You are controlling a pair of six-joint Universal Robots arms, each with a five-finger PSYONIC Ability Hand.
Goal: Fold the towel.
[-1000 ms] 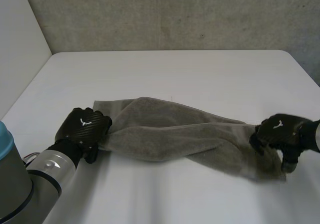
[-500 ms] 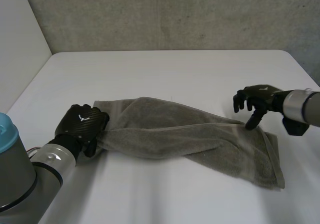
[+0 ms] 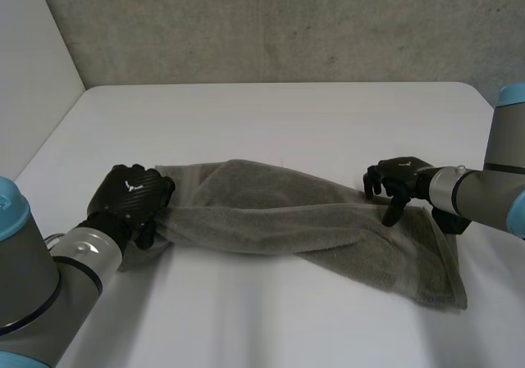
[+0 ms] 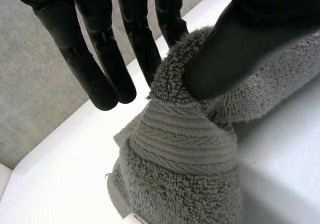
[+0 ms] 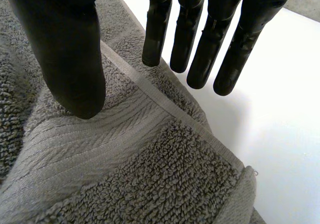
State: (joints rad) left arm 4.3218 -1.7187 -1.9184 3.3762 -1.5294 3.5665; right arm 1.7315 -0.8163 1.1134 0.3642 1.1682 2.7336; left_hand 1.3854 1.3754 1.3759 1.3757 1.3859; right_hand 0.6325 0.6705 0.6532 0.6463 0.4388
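Since half a second ago the right hand has drawn inward and lower over the towel's far edge, while the left hand has barely shifted.

At the left, the left hand clutches the gathered end of the towel. In its wrist view the thumb sinks into the looped terry, pinching the bunch against the fingers, and a flat ribbed band wraps the bunch below.

The grey, thick-piled towel lies on the smooth white worktop. Its long axis runs left to right and slants nearer the robot at the right. It is broad and loosely folded through the middle, then spreads flat to a squared right end.

The right hand hangs released at the far edge of that end, with straight fingers past the hem and the thumb over the woven border.
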